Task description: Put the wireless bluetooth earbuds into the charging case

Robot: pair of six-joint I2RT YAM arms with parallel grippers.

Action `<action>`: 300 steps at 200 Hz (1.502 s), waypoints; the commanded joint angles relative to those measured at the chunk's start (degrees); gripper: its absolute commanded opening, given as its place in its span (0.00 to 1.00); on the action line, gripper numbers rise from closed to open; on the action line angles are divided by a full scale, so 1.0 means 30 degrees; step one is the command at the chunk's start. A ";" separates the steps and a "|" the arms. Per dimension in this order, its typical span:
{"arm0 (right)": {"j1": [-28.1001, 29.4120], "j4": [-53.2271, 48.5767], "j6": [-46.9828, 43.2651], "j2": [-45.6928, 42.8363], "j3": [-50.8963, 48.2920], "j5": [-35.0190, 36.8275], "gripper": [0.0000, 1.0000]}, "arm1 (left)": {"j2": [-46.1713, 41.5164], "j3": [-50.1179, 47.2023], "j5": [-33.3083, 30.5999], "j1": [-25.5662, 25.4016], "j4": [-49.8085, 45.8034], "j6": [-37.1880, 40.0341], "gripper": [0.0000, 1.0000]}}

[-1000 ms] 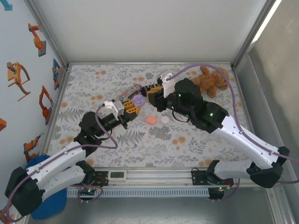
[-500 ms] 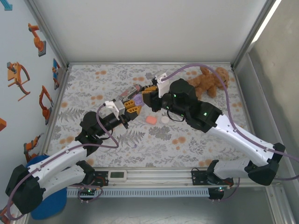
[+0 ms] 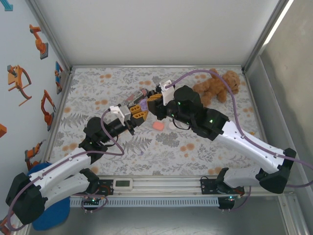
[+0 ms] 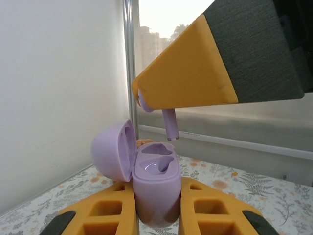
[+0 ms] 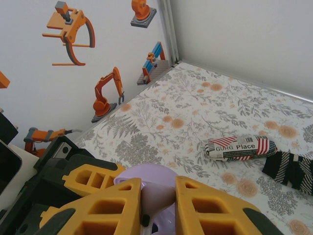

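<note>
Left wrist view: the left gripper [image 4: 156,215] points about level, its yellow fingers clamped on the base of the purple charging case [image 4: 155,183], whose lid hangs open to the left of them. Just above the case's sockets, the right gripper [image 4: 146,98] slants down, its fingers pinched on a pale purple earbud [image 4: 170,125] that is stem-down and clear of the case. In the top external view, the right arm [image 3: 215,125] has swung left since a second ago, bringing its fingers over the left gripper's. The left arm [image 3: 93,142] has not moved.
</note>
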 commanded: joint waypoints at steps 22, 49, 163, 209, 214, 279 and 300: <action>0.0203 0.0655 0.0265 0.0193 -0.0189 0.0665 0.21 | -0.0313 0.0522 0.0024 -0.0141 0.0909 0.0180 0.00; 0.0220 0.0567 0.0213 0.0355 -0.0154 0.0748 0.21 | -0.0313 0.0527 0.0036 -0.0153 0.0935 0.0177 0.00; 0.0382 0.0351 0.0430 0.0330 -0.0322 0.0629 0.21 | -0.0702 0.0310 -0.0176 -0.0210 0.0871 0.0245 0.00; 0.0498 0.0237 0.0677 0.0211 -0.0381 0.0289 0.21 | -0.0593 0.0288 -0.0277 -0.0196 0.0891 0.0262 0.00; 0.0526 0.0228 0.0720 0.0218 -0.0381 0.0267 0.21 | -0.0579 0.0302 -0.0267 -0.0196 0.0896 0.0247 0.00; 0.0555 -0.0418 0.0907 0.0255 -0.0117 0.0111 0.21 | -0.0321 0.0339 -0.0162 -0.0212 0.0984 0.0272 0.00; 0.0557 -0.0513 0.0871 0.0343 -0.0117 0.0283 0.24 | -0.0314 0.0371 -0.0124 -0.0210 0.0984 0.0217 0.00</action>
